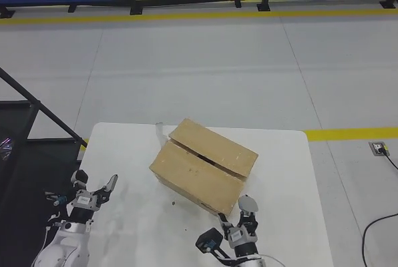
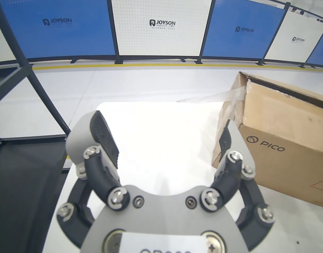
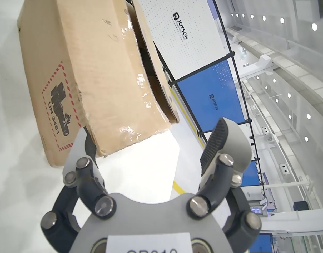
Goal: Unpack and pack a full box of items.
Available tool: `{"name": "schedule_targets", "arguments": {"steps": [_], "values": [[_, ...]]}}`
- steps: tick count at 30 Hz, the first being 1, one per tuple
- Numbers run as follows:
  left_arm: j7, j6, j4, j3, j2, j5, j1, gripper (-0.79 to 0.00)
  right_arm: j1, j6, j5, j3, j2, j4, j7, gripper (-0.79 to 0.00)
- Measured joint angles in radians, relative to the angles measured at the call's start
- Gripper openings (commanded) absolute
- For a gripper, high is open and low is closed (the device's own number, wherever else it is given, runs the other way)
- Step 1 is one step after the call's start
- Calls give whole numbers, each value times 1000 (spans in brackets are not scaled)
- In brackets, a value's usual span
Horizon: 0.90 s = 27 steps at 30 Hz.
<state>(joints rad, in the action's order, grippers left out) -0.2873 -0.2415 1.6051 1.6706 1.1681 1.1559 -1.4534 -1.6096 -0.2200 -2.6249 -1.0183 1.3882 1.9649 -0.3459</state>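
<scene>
Checking progress first: anything out of the box (image 1: 202,175) yet? (Obs. 1)

Nothing visible. The box sits skewed at mid-table with both top flaps (image 1: 216,150) folded down and a dark slit between them. Contents hidden. A loose strip of clear tape (image 1: 160,130) trails off its far-left corner, so the seal looks cut or peeled. My read: flaps not yet lifted, so the whole unpack and repack is left to do. (Obs. 2)

Tools? (Obs. 1)

Left gripper (image 2: 162,125) is spread wide with nothing in it. It sits well above the near-left part of the table (image 1: 119,153), apart from the box's left side. Right gripper (image 3: 153,130) is also wide and empty, just beside the box's near-right corner. One finger looks very near the cardboard; whether it touches, I cannot tell. (Obs. 2)

Room to move? (Obs. 1)

Bare tabletop lies left of the box and along the near edge, which looks like good landing room for items. Right of the box there is a narrower strip before the table edge. The box's far corner lies near the far edge. A black rack (image 1: 12,87) stands just off the table's left side; I judge it a hazard for wide left-arm swings. The flaps hinge on the long sides, so the near one would likely swing down over some of that bare area. (Obs. 2)
</scene>
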Motion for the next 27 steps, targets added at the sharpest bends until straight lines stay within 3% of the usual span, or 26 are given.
{"name": "schedule_targets", "arguments": {"steps": [8,15,27], "values": [[52,27,-48,-16,0,43,62,0,-62,-39,140,-90,-7,87,65,0],[57,22,-119,-68,-3,193,178,0,-134,26,488,-158,-19,191,328,0],[0,-101,-433,-253,11,347,460,0,-133,24,477,-157,-19,190,312,0]]}}
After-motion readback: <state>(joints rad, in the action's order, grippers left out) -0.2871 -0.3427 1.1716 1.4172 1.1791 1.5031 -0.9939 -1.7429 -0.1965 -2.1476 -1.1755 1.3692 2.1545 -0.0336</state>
